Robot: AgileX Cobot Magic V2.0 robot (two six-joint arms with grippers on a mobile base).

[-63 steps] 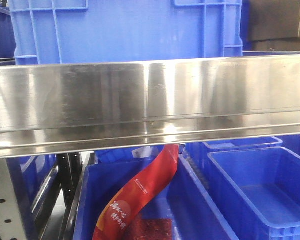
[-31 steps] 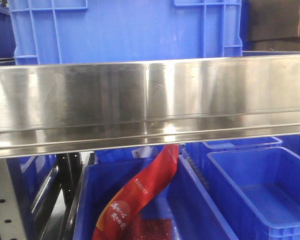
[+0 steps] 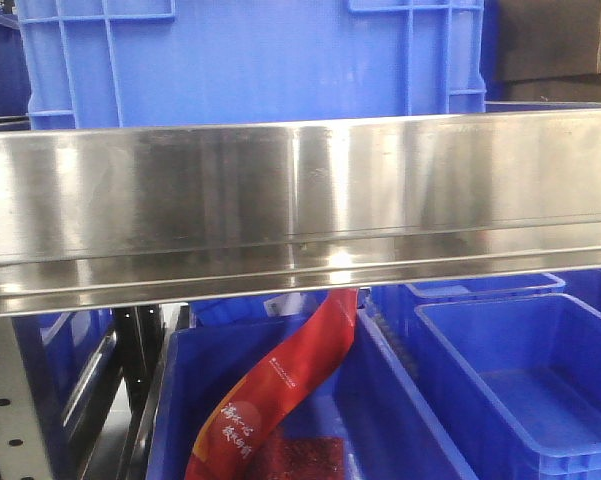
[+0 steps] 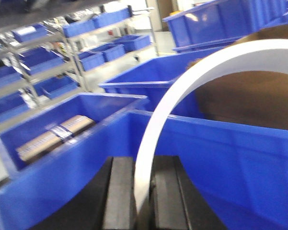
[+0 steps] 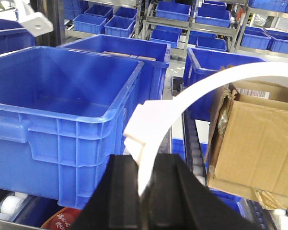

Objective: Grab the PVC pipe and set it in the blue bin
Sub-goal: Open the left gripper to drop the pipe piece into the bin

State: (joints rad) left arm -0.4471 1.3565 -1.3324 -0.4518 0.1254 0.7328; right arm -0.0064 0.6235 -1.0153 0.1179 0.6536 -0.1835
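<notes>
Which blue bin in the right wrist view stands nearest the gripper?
The big empty blue bin at left, beside the right gripper; the others stand farther back.

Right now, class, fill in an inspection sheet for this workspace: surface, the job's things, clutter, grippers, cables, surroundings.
Surface: brushed steel shelf rail spans the front view; no tabletop seen.
Job's things: white curved PVC pipe shows in both wrist views; large blue plastic bin, visibly empty, sits left in the right wrist view.
Clutter: torn brown cardboard box; red printed banner draped below the rail.
Grippers: left gripper and right gripper each shut on the pipe.
Cables: nothing seen.
Surroundings: racks of smaller blue bins.
</notes>
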